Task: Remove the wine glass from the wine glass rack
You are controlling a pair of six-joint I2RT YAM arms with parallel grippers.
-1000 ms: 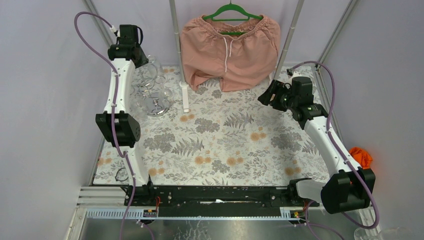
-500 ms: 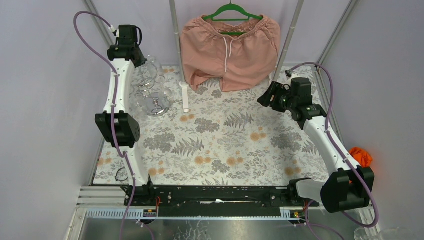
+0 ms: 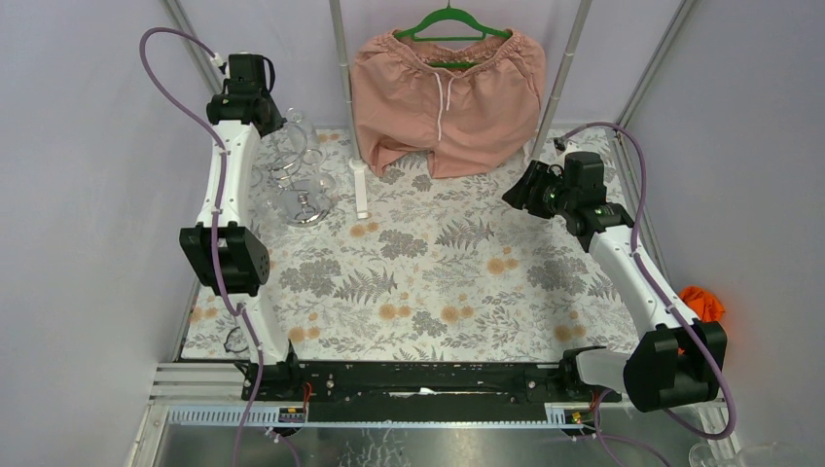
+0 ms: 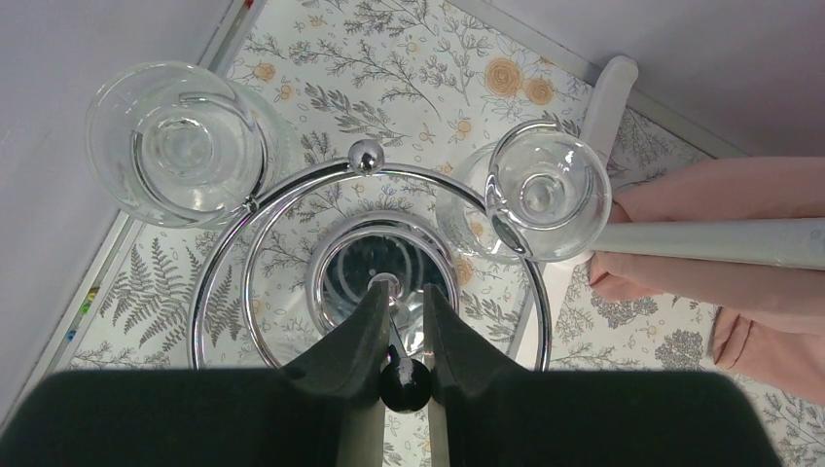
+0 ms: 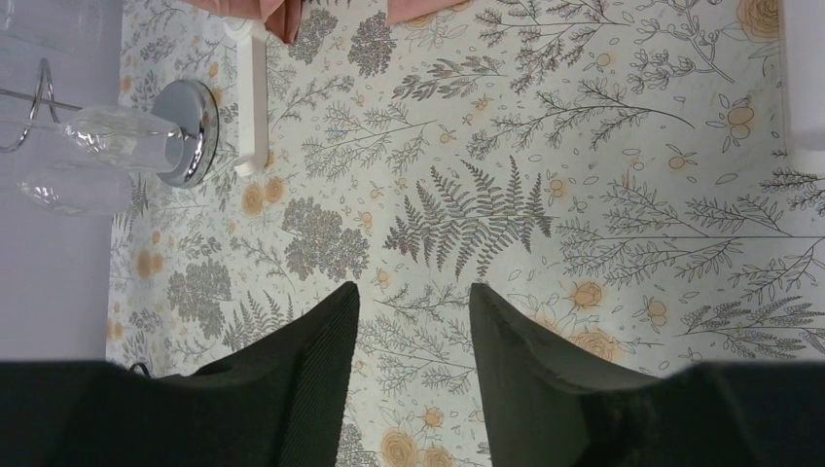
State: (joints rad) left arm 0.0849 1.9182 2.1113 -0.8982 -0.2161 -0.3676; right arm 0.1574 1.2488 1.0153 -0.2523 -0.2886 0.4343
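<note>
Left wrist view, wine glass (image 4: pixel 180 146): hung in a rack loop, upper left of frame; second wine glass (image 4: pixel 548 190) right of centre.
Risk, judged: rack tipped or dragged by the clamped arm, glasses swinging against wire, slipping off, breaking.
Axis: vertical, foot up, bowl down, seen end-on.
Left gripper (image 4: pixel 389 297): pinched on wine glass rack (image 4: pixel 365 154) central post, lower centre.
Right gripper (image 5: pixel 413 292): spread, holding nothing, above floral cloth (image 5: pixel 584 146).
</note>
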